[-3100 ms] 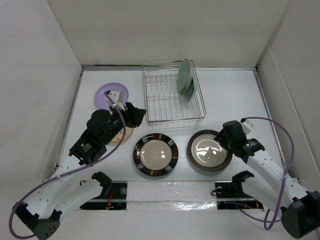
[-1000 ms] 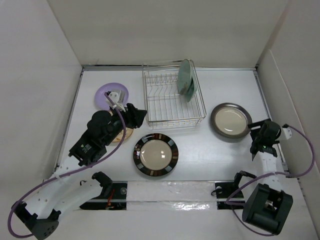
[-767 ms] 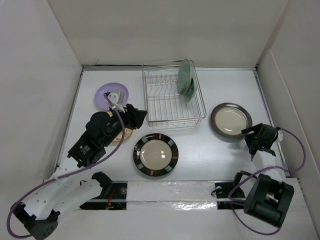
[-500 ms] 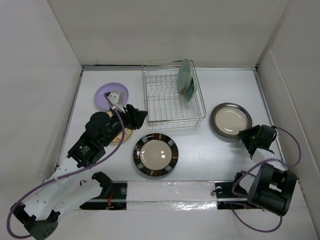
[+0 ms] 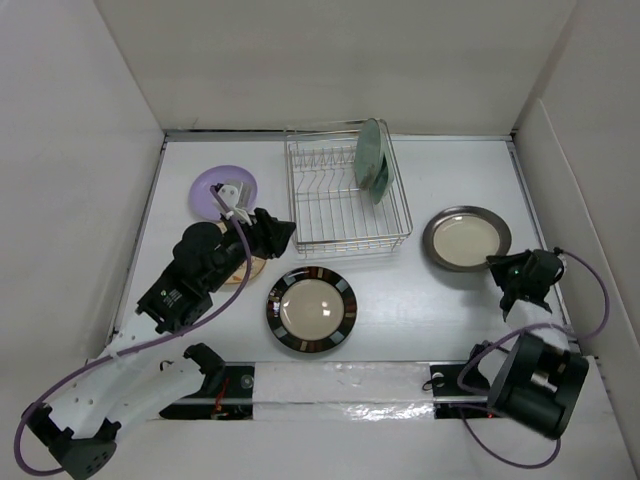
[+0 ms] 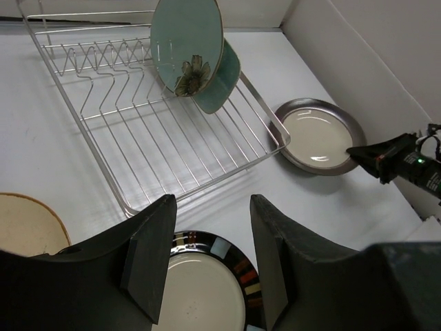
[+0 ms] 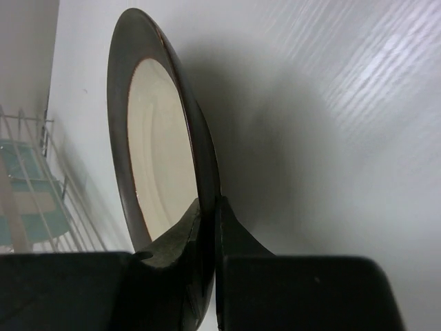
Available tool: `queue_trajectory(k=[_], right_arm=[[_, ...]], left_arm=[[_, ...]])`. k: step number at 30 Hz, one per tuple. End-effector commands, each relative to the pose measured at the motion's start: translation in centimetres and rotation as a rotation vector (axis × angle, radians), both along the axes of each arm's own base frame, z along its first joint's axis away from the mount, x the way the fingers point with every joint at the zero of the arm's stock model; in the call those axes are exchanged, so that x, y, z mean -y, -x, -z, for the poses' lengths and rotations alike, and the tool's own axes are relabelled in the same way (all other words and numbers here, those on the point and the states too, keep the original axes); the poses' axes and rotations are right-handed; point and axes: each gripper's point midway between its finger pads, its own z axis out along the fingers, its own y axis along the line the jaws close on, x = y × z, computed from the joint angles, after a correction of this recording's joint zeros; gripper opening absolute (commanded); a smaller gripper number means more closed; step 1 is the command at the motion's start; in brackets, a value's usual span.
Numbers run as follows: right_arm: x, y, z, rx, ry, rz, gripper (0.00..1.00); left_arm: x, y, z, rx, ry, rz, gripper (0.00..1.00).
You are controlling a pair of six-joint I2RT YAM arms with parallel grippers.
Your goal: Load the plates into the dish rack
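Note:
A glossy grey-brown plate (image 5: 466,238) (image 7: 158,138) is tilted with its near edge off the table, right of the dish rack (image 5: 340,240). My right gripper (image 5: 497,262) (image 7: 208,207) is shut on its near-right rim, one finger above and one below. Two pale green plates (image 5: 372,160) stand upright in the rack's far right corner, the floral one (image 6: 182,41) in front of the squarish one (image 6: 226,76). A black-rimmed plate (image 5: 310,310) (image 6: 207,289) lies in front of the rack. My left gripper (image 5: 272,232) (image 6: 210,207) hovers open above its far edge, holding nothing.
A lavender plate (image 5: 213,186) lies left of the rack, partly behind my left arm. A tan plate (image 6: 24,224) sits under the left wrist. White walls close in on the table's left, back and right, the right one near my right gripper.
My right gripper swung in to the grey-brown plate's rim and shut on it. The plate moved well back and to the right. The left arm stayed still.

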Motion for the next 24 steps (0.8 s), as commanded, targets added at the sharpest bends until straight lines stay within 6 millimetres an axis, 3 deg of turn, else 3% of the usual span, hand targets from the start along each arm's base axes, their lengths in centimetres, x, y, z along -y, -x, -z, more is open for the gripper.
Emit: queue_trajectory(k=[1, 3, 4, 6, 7, 8, 11, 12, 14, 15, 17, 18, 19, 22, 24], right_arm=[[2.3, -0.1, -7.9, 0.156, 0.179, 0.095, 0.0], [2.6, 0.4, -12.0, 0.213, 0.265, 0.127, 0.0], [1.9, 0.0, -16.5, 0.302, 0.32, 0.106, 0.0], [0.0, 0.1, -23.3, 0.415, 0.425, 0.048, 0.0], [0.0, 0.1, -23.0, 0.405, 0.421, 0.047, 0.0], [-1.6, -0.5, -26.7, 0.467, 0.453, -0.008, 0.0], [-3.9, -1.5, -30.4, 0.498, 0.498, -0.073, 0.0], [-6.0, -2.3, -33.4, 0.543, 0.504, -0.116, 0.0], [-8.3, -3.4, -36.1, 0.564, 0.539, -0.181, 0.0], [-10.7, -4.7, -38.6, 0.576, 0.539, -0.229, 0.0], [-13.1, -6.3, -40.4, 0.56, 0.594, -0.278, 0.0], [-15.0, -6.0, -43.8, 0.592, 0.603, -0.288, 0.0], [-17.0, -8.9, -42.4, 0.527, 0.631, -0.327, 0.0], [-20.2, -12.2, -43.2, 0.437, 0.743, -0.311, 0.0], [-20.9, -13.7, -42.8, 0.376, 0.797, -0.312, 0.0]], left_arm=[[0.1, -0.2, -0.9, 0.039, 0.01, -0.001, 0.44], [0.1, -0.3, -0.7, 0.034, 0.004, -0.005, 0.44], [0.2, -0.4, -0.6, 0.032, 0.001, -0.004, 0.44], [0.2, -0.4, -0.6, 0.031, -0.003, -0.004, 0.45], [0.2, -0.5, -0.5, 0.03, -0.004, -0.004, 0.45], [0.3, -0.5, -0.4, 0.028, -0.005, -0.004, 0.45], [0.3, -0.6, -0.4, 0.026, -0.007, -0.005, 0.47], [0.3, -0.7, -0.2, 0.022, -0.012, -0.006, 0.47], [0.3, -0.8, 0.0, 0.018, -0.016, -0.009, 0.48], [0.3, -0.9, 0.1, 0.014, -0.019, -0.012, 0.48], [0.3, -0.9, 0.2, 0.013, -0.021, -0.015, 0.48], [0.3, -1.0, 0.3, 0.012, -0.024, -0.02, 0.48], [0.2, -1.0, 0.2, 0.015, -0.024, -0.021, 0.48], [0.1, -1.0, 0.1, 0.017, -0.023, -0.026, 0.48], [0.1, -1.0, 0.2, 0.017, -0.026, -0.028, 0.48]])
